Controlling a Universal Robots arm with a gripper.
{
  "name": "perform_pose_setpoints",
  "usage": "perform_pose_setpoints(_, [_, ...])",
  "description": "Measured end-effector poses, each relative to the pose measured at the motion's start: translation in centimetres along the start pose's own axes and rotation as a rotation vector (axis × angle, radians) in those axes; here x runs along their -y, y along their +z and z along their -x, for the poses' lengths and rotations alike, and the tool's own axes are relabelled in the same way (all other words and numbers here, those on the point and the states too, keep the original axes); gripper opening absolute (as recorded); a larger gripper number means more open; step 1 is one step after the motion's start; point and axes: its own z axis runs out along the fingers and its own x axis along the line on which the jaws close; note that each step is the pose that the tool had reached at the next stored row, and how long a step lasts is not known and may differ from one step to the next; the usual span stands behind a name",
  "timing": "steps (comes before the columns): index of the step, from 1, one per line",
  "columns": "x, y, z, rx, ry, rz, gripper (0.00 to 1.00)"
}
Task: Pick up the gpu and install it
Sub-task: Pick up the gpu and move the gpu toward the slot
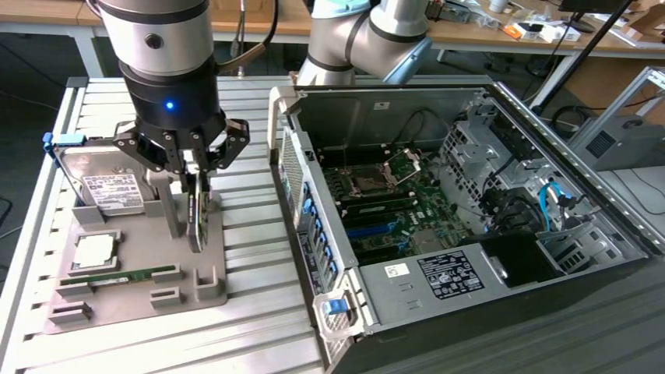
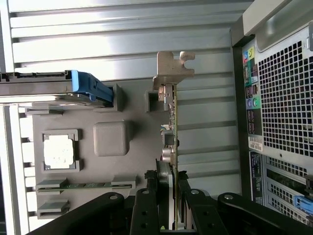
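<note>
The gripper is seen clamped on the gpu, its 2 fingers pinching the card's upper edge. The card is held on edge in the air above the grey tray, beside the open computer case. Grasping is judged in hand.

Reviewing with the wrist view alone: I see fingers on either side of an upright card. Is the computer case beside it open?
Observer: Yes, the case lies open upward, with the motherboard exposed.
Operator: What carries the blue tab near the card?
Observer: A hard drive standing in the tray, white label showing.
Operator: And the grip itself?
Observer: The gripper clamps the gpu at its upper edge; the card stands vertical.
</note>
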Motion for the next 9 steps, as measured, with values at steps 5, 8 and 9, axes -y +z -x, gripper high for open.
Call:
perform_pose_setpoints(5, [-0.01,-0.11,0.01,0.0000,0.000,0.0000,0.27])
perform_pose_setpoints(8, [-0.01,-0.17,0.01,0.0000,0.000,0.0000,0.27])
perform_pose_setpoints(9, [-0.01,-0.19,0.01,0.0000,0.000,0.0001,0.27])
